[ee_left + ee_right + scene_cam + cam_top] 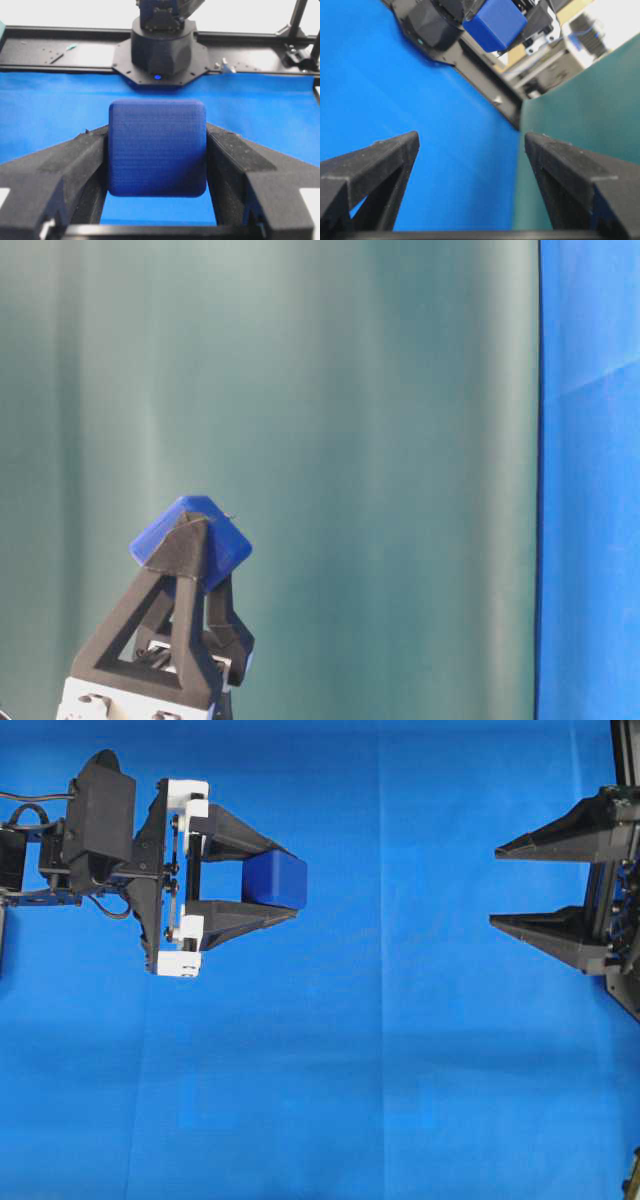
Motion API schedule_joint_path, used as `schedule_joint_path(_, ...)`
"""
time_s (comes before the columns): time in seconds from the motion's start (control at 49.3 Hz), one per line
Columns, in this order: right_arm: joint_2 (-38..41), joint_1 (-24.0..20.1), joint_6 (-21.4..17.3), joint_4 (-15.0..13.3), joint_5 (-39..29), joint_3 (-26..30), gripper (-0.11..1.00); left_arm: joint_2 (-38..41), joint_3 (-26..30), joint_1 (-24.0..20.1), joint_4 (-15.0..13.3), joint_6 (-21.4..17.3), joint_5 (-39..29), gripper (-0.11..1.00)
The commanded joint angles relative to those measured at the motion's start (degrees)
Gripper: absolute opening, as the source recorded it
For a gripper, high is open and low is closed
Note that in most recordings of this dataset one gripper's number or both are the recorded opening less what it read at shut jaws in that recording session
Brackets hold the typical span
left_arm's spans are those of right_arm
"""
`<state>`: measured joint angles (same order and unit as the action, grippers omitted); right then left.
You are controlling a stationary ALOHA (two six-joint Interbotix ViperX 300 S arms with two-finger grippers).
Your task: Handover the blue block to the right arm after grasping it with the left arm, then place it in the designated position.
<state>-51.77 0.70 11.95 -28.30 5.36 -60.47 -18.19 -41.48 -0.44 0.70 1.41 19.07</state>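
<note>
The blue block [275, 880] is a dark-blue cube with rounded edges, pinched between the two black fingers of my left gripper [285, 882], the one with white brackets, above the cloth at upper left in the overhead view. The left wrist view shows the blue block [157, 146] filling the gap, both fingers pressed on its sides. From table level the blue block [190, 540] sits at the fingertips, held high. My right gripper [494, 886] stands open at the right edge, tips pointing left toward the block, well apart from it. In the right wrist view the blue block [495, 22] appears far ahead.
A bright blue cloth [350, 1070] covers the table. The right arm's black base [160, 45] and a black frame rail stand at the cloth's far edge in the left wrist view. A dark green backdrop [350, 440] hangs behind.
</note>
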Motion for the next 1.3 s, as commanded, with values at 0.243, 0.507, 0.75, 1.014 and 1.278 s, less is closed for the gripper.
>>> schedule_joint_path(0.243, 0.35, -0.09, 5.62, -12.13, 0.44, 1.49, 0.97, -1.05, 0.62, 0.09, -0.09, 0.0, 0.97, 0.49)
schedule_joint_path(0.507, 0.97, -0.62, 6.42, -22.94, 0.44, 1.32, 0.97, -1.05, 0.53, 0.0, 0.0, 0.0, 0.97, 0.49)
schedule_joint_path(0.75, 0.97, -1.49, 6.59, -29.0, 0.44, 1.32, 0.97, -1.05, 0.53, 0.09, 0.0, 0.09, 0.97, 0.49)
schedule_joint_path(1.014, 1.14, -1.93, 6.77, -32.61, 0.53, 1.49, 0.94, -1.14, 0.53, 0.09, -0.09, 0.09, 0.97, 0.49)
schedule_joint_path(1.278, 0.88, -1.93, 6.68, -32.61, 0.53, 1.32, 0.94, -1.05, 0.53, 0.09, 0.0, 0.09, 0.97, 0.49)
